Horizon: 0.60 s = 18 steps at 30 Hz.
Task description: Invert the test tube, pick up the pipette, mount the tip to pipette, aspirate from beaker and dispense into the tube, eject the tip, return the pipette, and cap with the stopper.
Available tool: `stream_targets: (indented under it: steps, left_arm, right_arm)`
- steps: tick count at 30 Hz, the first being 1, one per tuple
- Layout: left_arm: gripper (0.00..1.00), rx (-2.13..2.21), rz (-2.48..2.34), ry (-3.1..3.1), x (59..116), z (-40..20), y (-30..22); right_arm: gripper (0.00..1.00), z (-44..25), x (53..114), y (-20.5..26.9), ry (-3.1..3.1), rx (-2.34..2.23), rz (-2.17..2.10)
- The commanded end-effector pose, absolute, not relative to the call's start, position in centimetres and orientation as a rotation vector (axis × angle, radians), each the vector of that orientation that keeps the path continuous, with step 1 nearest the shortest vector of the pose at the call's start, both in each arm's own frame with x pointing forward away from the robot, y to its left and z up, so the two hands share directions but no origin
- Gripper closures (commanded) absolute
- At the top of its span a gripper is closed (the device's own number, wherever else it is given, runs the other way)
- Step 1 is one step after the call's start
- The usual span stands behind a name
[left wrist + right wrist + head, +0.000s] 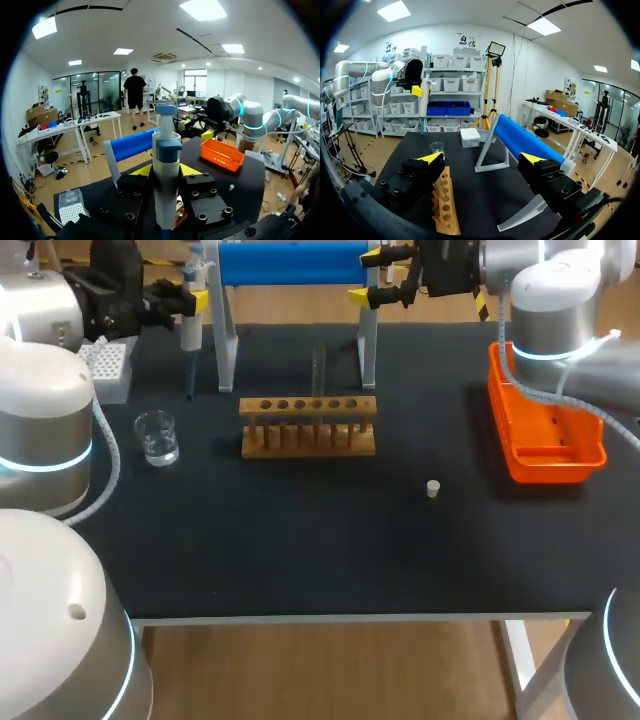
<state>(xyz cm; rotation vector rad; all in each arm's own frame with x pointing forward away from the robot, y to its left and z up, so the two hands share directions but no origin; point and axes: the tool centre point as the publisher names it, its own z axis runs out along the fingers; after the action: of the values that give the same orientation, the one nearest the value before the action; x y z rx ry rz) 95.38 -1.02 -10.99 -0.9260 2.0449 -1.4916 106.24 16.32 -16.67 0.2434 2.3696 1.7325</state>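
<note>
From above, my left pincer point(193, 302) at the far left pinches the pipette point(190, 335) and holds it upright over the worktop point(300, 540), just beside the tip box point(105, 365). The beaker point(157, 437) stands left of the wooden rack point(308, 426). The test tube point(318, 370) stands upright in this rack. The stopper point(433, 488) lies nearer, to the right. My right pincer point(385, 278) hangs spread at the far side, near the orange tray point(548, 468).

In the left wrist view, both fingers point(200, 192) press on the pipette between them.

In the right wrist view, the fingers point(420, 172) are well apart, with the rack just under them.
</note>
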Motion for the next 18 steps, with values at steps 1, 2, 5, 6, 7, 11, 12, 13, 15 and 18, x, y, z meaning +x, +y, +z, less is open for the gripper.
stream_targets:
  steps: [1, 2, 5, 6, 7, 11, 12, 13, 15, 18]
  left_arm:
    - [1.00, -0.964, -1.445, 2.060, 97.5, -10.9, -1.8]
    - [1.00, -0.974, -1.440, 2.055, 97.8, -10.9, -1.7]
    - [1.00, -1.012, -1.419, 2.045, 98.7, -11.0, -1.5]
    - [1.00, -1.012, -1.419, 2.045, 98.7, -11.0, -1.5]
    - [1.00, -1.012, -1.419, 2.045, 98.7, -11.0, -1.5]
    - [1.00, -1.012, -1.419, 2.045, 98.7, -11.0, -1.5]
    - [1.00, -1.012, -1.419, 2.045, 98.7, -11.0, -1.5]
    - [1.00, -1.012, -1.419, 2.045, 98.7, -11.0, -1.5]
    - [1.00, -1.012, -1.419, 2.045, 98.7, -11.0, -1.5]
    - [1.00, -1.012, -1.419, 2.045, 98.7, -11.0, -1.5]
  right_arm:
    - [0.00, -16.6, 106.2, 16.2, 2.374, 0.242, 1.731]
    - [0.00, -16.6, 106.2, 16.2, 2.374, 0.242, 1.731]
    - [0.00, -16.6, 106.2, 16.2, 2.374, 0.242, 1.731]
    - [0.00, -16.6, 106.2, 16.2, 2.374, 0.242, 1.731]
    - [0.00, -16.6, 106.2, 16.2, 2.374, 0.242, 1.731]
    - [0.00, -16.6, 106.2, 16.2, 2.374, 0.242, 1.731]
    - [0.00, -16.6, 106.2, 16.2, 2.374, 0.242, 1.731]
    - [0.00, -16.6, 106.2, 16.2, 2.374, 0.242, 1.731]
    - [0.00, -16.6, 106.2, 16.2, 2.374, 0.242, 1.731]
    - [0.00, -16.6, 106.2, 16.2, 2.374, 0.242, 1.731]
